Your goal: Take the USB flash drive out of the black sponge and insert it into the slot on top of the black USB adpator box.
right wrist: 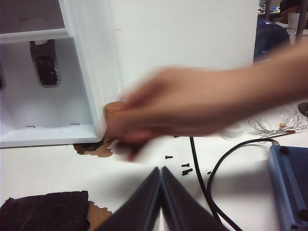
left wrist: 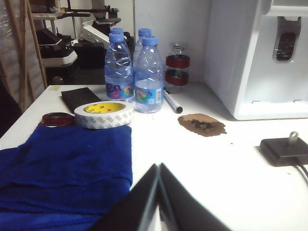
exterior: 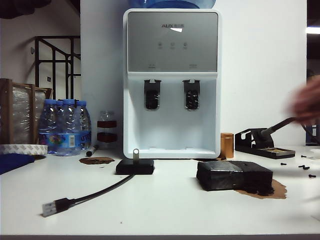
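The black USB adpator box [exterior: 135, 166] lies on the white table left of centre, its cable [exterior: 95, 192] running to a USB plug [exterior: 49, 208]. The silver USB flash drive [exterior: 135, 152] stands upright out of the box's top, ring end up; it covers the slot. The left wrist view shows the same box [left wrist: 285, 150] and drive [left wrist: 292, 138]. The black sponge [exterior: 234, 175] lies to the right, with one end in the right wrist view [right wrist: 45, 211]. My left gripper [left wrist: 159, 166] is shut and empty above the table beside a blue cloth. My right gripper [right wrist: 161, 169] is shut and empty near the sponge.
A water dispenser [exterior: 171, 82] stands at the back. Water bottles [exterior: 65, 125], a tape roll [left wrist: 104, 114] and the blue cloth [left wrist: 65, 168] sit on the left. A blurred human hand [right wrist: 192, 103] reaches in from the right by an orange cylinder [exterior: 227, 145]. Small screws [right wrist: 185, 168] and cables [right wrist: 207, 178] lie nearby.
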You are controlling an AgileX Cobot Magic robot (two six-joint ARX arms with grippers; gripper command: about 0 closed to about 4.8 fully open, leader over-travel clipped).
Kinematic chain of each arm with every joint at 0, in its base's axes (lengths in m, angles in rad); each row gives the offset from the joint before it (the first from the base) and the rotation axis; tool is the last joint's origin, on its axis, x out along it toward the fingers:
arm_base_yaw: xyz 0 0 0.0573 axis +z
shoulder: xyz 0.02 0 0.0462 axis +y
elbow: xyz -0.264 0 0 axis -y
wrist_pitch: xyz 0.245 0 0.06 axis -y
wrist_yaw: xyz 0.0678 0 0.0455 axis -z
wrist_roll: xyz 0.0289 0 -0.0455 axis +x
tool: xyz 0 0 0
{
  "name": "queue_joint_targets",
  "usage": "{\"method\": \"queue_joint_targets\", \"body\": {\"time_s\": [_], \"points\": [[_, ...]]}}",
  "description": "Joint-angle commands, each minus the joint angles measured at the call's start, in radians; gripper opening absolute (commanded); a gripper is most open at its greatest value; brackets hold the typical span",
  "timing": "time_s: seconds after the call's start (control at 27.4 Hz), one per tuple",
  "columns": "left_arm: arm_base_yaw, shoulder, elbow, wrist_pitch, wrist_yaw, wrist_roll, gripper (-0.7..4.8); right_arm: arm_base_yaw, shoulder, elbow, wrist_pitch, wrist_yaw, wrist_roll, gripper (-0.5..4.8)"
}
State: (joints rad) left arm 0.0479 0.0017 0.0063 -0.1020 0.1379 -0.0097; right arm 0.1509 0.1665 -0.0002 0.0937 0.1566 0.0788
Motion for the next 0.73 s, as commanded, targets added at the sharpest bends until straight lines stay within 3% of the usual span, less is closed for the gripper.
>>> {"method": "queue_joint_targets", "body": {"time_s": [0.04,0.73], "points": [[0.0,-0.001,-0.001,0.007,0.001,0.002,-0.05,-0.002,-0.005,-0.004,0.011,0.0,0.003,-0.01],[0.0,-0.001,-0.001,0.006,0.0,0.002,-0.05,-0.002,-0.028,-0.004,-0.012,0.0,0.003,-0.01]]}}
